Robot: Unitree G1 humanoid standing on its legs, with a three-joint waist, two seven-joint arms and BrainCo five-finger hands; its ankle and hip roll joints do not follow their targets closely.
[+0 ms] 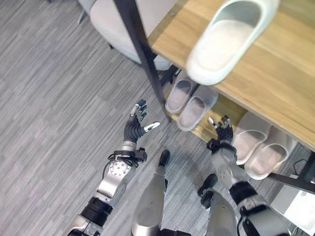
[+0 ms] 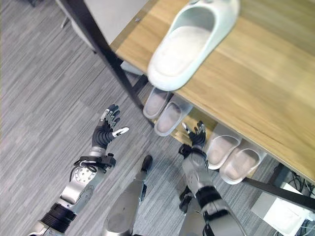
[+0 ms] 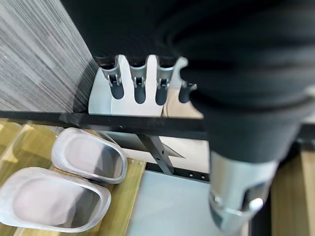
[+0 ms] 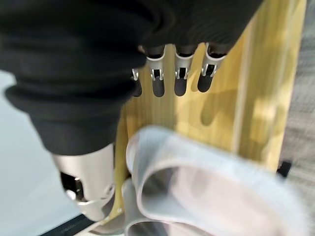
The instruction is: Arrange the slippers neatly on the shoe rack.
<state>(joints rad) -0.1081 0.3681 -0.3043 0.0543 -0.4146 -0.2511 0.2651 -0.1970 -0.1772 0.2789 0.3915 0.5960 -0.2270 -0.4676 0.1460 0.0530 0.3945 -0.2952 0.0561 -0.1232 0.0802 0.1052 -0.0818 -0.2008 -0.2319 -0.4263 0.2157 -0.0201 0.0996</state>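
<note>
1. A rack [image 1: 275, 83] with a wooden top and black frame stands over grey plank floor [image 1: 49, 98].
2. 1 pale slipper [image 1: 229, 37] lies on the top, its heel past the front edge.
3. 2 pairs [image 1: 191, 101] [image 1: 260, 145] sit on the low shelf.
4. The left hand [image 1: 136, 124] hangs over the floor, fingers spread.
5. The right hand [image 1: 222, 132], fingers straight, is between the pairs.
6. A pale seat [image 1: 118, 24] stands to the left of the rack.
</note>
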